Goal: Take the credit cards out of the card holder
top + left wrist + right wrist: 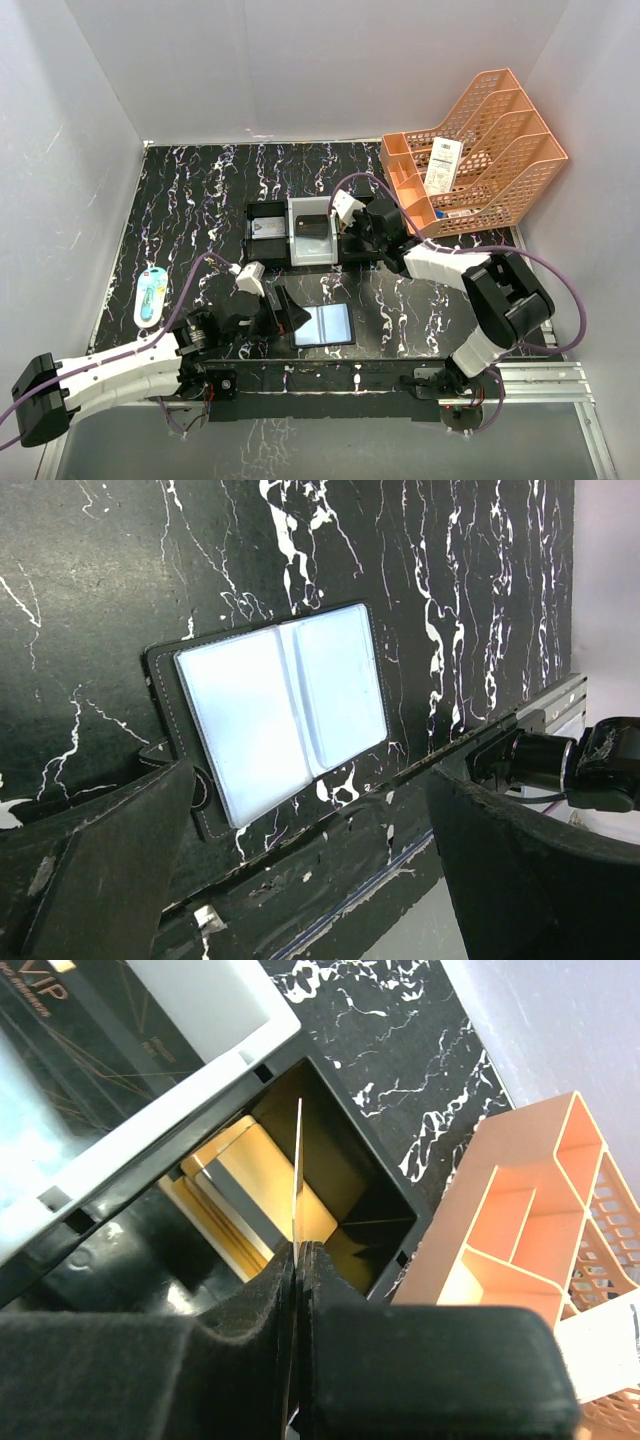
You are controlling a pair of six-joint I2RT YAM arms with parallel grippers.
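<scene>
The right gripper (298, 1260) has its fingers pressed flat together on one thin credit card (299, 1160), which is seen edge-on and sticks straight out past the fingertips. The pinch takes only the card's near edge, so I'd worry that it pivots or slides out sideways if the wrist tilts.

Directly beyond the fingertips sits the black bin (352, 1175), with a stack of gold-orange cards (250, 1175) leaning inside it. If the card is let go on edge like this, it may wedge against that stack or catch the rim rather than lie flat. To the gripper's left is the white bin (215, 1070), which holds a dark card (90, 1030); a drift that way puts the card in the wrong compartment. Farther off to its right stands the orange file rack (520, 1230), near enough, I'd judge, to be clipped on a wide swing.

The left gripper (310, 865) hangs with its fingers spread wide, gripping nothing. The card holder (280, 705) lies open on the table (90, 570) just ahead of those fingers. Nothing is holding it, so a careless descent could shove it. Its two pale faces glare, and I cannot tell whether any card is in the slots.
</scene>
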